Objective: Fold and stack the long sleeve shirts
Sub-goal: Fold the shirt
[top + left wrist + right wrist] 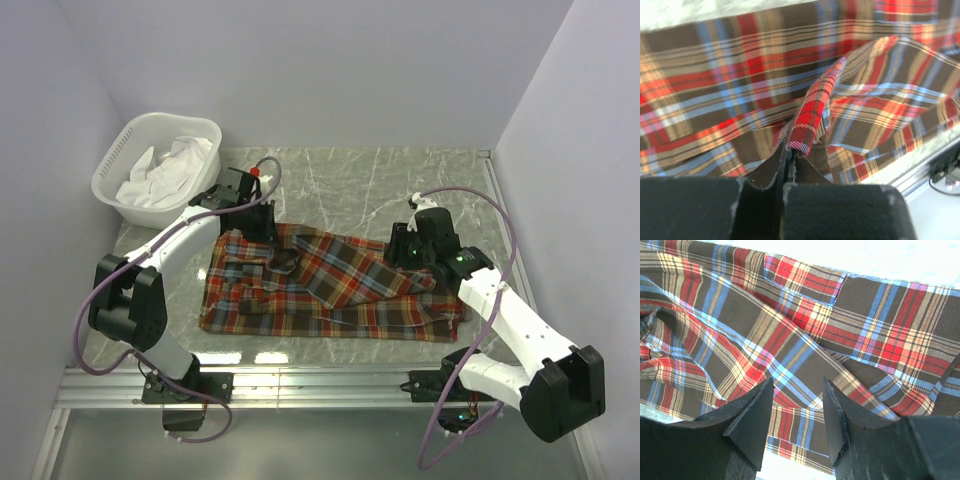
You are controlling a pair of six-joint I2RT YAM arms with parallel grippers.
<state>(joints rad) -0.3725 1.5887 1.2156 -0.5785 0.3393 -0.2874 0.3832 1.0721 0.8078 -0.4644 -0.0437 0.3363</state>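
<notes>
One plaid long sleeve shirt (335,290) in red, blue and brown checks lies spread and rumpled across the middle of the table. My left gripper (278,255) is over its left part and is shut on a raised ridge of the cloth (812,117), which stands up between the fingertips (788,152). My right gripper (403,258) hangs over the shirt's right part. Its jaws (797,385) stand open with nothing between them, just above the plaid cloth (790,330). A hem and the pale table show below the fingers.
A white laundry basket (118,152) holding crumpled white cloth (172,168) stands at the back left corner. Walls close in the table on the left, back and right. A metal rail (320,385) runs along the near edge.
</notes>
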